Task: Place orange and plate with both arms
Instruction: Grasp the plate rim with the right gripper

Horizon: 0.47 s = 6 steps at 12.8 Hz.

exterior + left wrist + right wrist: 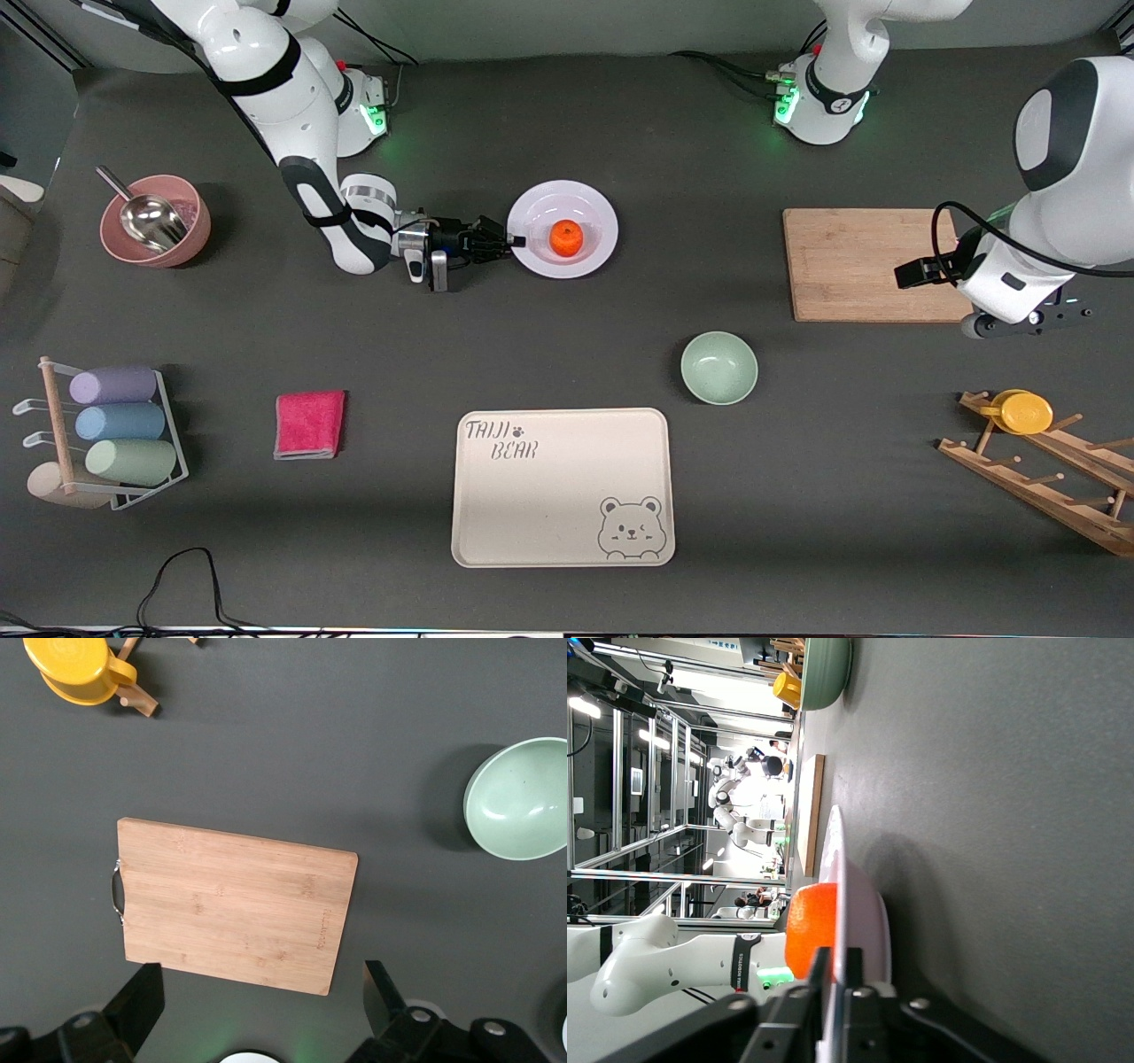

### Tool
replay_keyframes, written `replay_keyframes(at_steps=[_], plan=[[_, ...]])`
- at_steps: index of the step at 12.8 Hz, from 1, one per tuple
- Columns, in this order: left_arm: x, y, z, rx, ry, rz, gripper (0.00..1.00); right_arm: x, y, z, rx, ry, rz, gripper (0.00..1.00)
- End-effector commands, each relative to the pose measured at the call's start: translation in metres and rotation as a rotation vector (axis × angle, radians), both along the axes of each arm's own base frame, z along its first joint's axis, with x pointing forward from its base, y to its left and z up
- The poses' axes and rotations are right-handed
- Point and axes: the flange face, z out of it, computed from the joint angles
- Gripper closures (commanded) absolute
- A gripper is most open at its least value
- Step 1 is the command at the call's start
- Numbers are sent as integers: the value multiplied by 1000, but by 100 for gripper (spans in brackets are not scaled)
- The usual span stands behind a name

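The white plate [585, 199] lies in the middle of the table, toward the robots' bases. The orange [566, 237] sits in its centre. My right gripper [514, 240] lies low and level at the plate's edge on the right arm's side, shut on the rim. In the right wrist view the rim [837, 859] runs between the two fingers [819, 967], with the orange [811, 926] just past them. My left gripper [1028, 321] hangs open and empty high over the end of the wooden cutting board [864, 266]. Its view [263, 979] looks down on the board [230, 904].
A mint-green bowl [718, 368] stands nearer the front camera than the plate, and a cream bear tray [563, 487] nearer still. A pink cloth [310, 425], a pink bowl with a scoop [155, 221] and a cup rack [115, 425] are at the right arm's end. A yellow cup [1023, 412] sits on a wooden rack.
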Motion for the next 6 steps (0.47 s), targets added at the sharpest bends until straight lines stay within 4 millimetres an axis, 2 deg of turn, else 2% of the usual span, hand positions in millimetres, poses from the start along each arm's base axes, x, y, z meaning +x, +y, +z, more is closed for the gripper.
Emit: replay_keyframes(at_steps=[1, 4, 6], plan=[[11, -1, 7, 20, 5, -14, 0, 4, 1, -8, -9, -24, -11, 100], [17, 2, 4, 27, 3, -10, 0, 21, -7, 6, 19, -5, -61, 100], [20, 2, 3, 29, 4, -10, 0, 49, -6, 39, 54, 63, -68, 100]])
